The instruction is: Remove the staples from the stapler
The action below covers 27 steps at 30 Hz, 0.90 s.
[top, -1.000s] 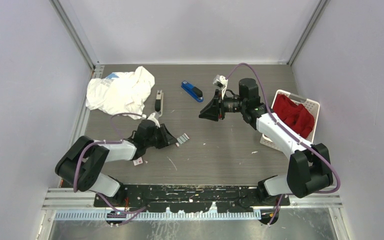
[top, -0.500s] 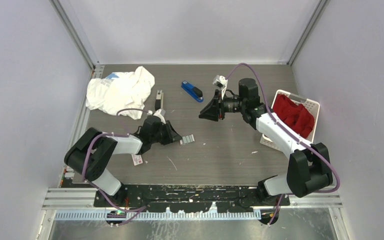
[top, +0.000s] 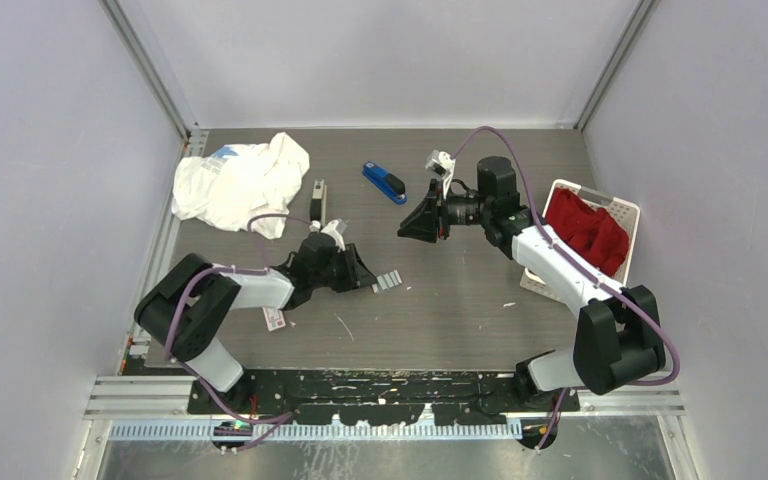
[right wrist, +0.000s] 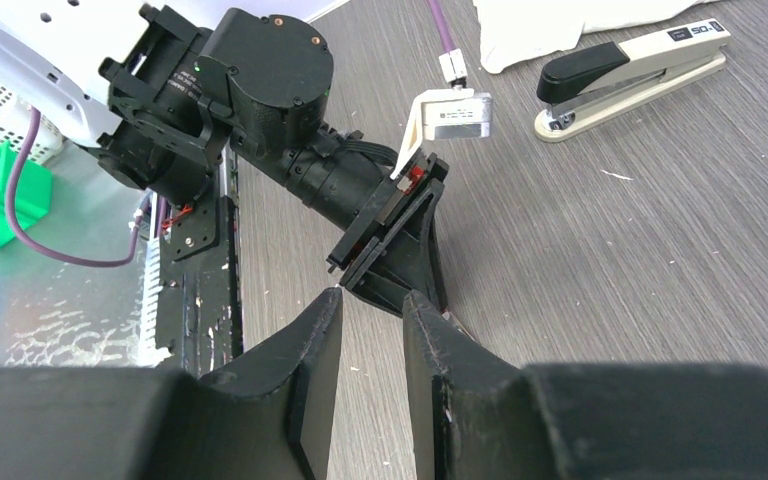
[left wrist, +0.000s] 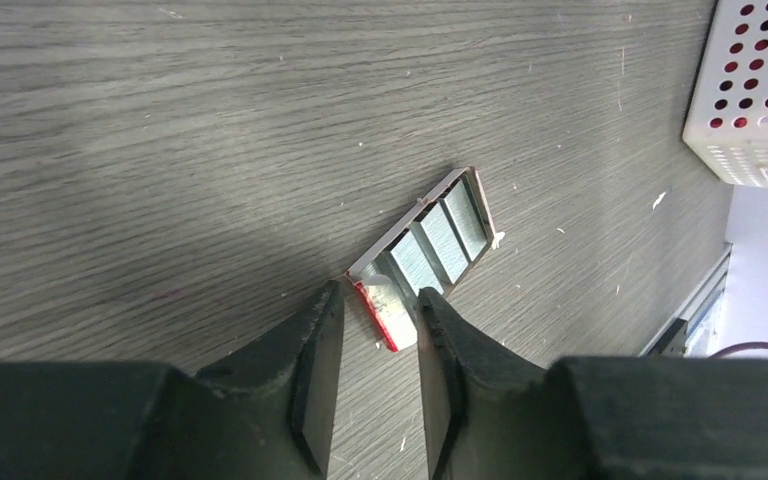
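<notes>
Staples (left wrist: 438,243): silvery strips side by side in a small flat white-and-red box (left wrist: 388,318), on the counter (top: 460,320) left of centre.
Left jaws: low over the counter, slightly apart, astride the box's red end; whether they clamp it cannot be told.
Right jaws: raised above mid-counter, narrowly apart, nothing between them.
Basket (top: 622,210): white, perforated, at the right edge, holding red cloth (top: 585,228).
Staplers: blue stapler (top: 384,182) and beige stapler (top: 318,203) farther back, apart from the box.
White cloth (top: 240,180): heaped far left.
</notes>
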### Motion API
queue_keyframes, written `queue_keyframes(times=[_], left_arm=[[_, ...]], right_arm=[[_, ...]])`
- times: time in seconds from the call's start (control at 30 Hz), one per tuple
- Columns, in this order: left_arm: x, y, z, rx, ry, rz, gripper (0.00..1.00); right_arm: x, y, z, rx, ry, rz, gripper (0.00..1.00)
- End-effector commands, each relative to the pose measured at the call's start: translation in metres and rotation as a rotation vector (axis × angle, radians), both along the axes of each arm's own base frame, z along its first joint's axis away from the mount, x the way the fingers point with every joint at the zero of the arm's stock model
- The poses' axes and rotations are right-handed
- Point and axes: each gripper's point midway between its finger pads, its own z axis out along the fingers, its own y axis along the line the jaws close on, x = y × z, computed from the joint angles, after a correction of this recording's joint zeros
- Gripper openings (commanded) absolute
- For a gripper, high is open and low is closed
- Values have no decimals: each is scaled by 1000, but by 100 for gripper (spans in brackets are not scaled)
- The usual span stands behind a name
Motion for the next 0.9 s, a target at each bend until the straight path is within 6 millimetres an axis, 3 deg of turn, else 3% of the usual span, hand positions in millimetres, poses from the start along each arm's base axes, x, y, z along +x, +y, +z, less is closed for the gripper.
queue_keyframes(times=[0.0, 0.17, 0.33, 0.5, 0.67, 0.87], left_arm=[[11, 9, 28, 41, -100, 30, 36], [6, 39, 55, 135, -183, 70, 42], [-13, 76, 77, 224, -254, 101, 47], [-37, 121, 78, 313, -277, 187, 58], [-50, 144, 84, 274, -308, 292, 68], [-50, 170, 73, 368, -275, 395, 80]], right_arm=[[-1, 1, 12, 23, -46, 15, 34], [-2, 0, 13, 25, -51, 18, 34], [-3, 0, 13, 25, -52, 19, 34], [-3, 0, 12, 25, -51, 19, 34], [-2, 1, 10, 23, -45, 19, 34], [-2, 1, 11, 23, -47, 20, 34]])
